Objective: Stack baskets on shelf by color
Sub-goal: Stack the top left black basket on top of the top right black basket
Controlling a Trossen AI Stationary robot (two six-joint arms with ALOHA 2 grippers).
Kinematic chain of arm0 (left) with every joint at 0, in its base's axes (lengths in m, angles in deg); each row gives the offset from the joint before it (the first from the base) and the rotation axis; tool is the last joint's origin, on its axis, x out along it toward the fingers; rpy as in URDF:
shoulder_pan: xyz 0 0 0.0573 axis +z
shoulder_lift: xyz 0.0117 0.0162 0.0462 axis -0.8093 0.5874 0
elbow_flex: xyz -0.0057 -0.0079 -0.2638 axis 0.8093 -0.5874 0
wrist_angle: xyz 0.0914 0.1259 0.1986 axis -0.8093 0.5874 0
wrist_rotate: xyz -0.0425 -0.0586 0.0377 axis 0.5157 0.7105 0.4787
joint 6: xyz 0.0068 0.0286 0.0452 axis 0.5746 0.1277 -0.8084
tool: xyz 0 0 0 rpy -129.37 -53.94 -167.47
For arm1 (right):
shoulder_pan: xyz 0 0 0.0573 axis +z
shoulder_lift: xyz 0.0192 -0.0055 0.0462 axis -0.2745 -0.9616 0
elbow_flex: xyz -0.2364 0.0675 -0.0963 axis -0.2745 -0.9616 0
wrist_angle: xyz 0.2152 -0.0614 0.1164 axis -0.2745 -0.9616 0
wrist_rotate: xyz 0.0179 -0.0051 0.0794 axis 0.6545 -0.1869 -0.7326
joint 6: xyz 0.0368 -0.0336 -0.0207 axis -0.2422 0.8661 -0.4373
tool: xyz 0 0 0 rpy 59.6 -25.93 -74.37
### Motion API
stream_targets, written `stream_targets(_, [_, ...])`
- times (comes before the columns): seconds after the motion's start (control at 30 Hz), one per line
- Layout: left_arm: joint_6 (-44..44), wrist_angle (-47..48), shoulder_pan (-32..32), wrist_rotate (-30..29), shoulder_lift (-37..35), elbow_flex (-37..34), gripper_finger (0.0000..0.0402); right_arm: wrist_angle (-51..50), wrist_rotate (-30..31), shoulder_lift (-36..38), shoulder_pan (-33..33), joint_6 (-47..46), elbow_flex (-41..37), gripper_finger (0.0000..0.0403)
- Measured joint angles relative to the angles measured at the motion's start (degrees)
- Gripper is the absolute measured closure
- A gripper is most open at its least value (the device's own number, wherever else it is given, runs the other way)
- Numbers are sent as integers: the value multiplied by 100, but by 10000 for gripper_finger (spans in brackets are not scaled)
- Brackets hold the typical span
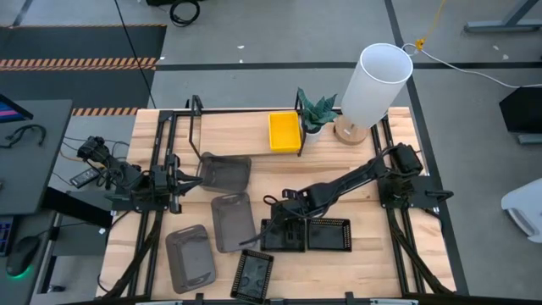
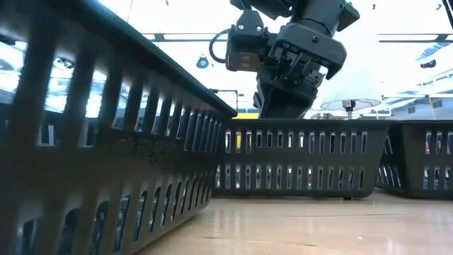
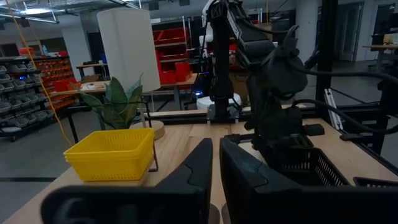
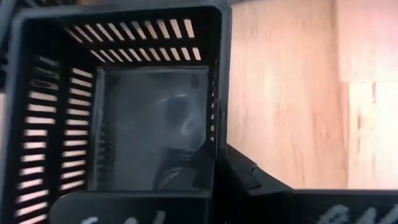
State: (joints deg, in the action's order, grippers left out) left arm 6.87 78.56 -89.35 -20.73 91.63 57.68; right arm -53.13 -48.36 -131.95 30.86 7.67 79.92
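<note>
From above, the right gripper is down at the left of two black baskets lying side by side on the worktop: the left black basket under it, the right black basket next to it. A third black basket sits at the front edge. Three smoky-grey baskets are spread left of centre: one by the left gripper, the grey basket; one in the middle; one toward the front. A yellow basket sits on the shelf at the back, beside a plant and a white lamp.

At table height, the right gripper comes down behind the rim of a black basket; a nearer black basket wall fills the left side.

The left wrist camera shows the left fingers nearly together with only a narrow gap, holding nothing visible, and the yellow basket ahead.

The right wrist camera looks into the black basket, and the right fingers are closed on its side wall, one inside, one outside.
</note>
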Motion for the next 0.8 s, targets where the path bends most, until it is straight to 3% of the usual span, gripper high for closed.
stream_targets(0.3, [0,-2,1,0,0,0,371,-42,-23,673,-139,122,0,392])
stream_targets(0.8, [0,-1,0,0,0,0,373,-1250,-131,1752,102,200,1,393])
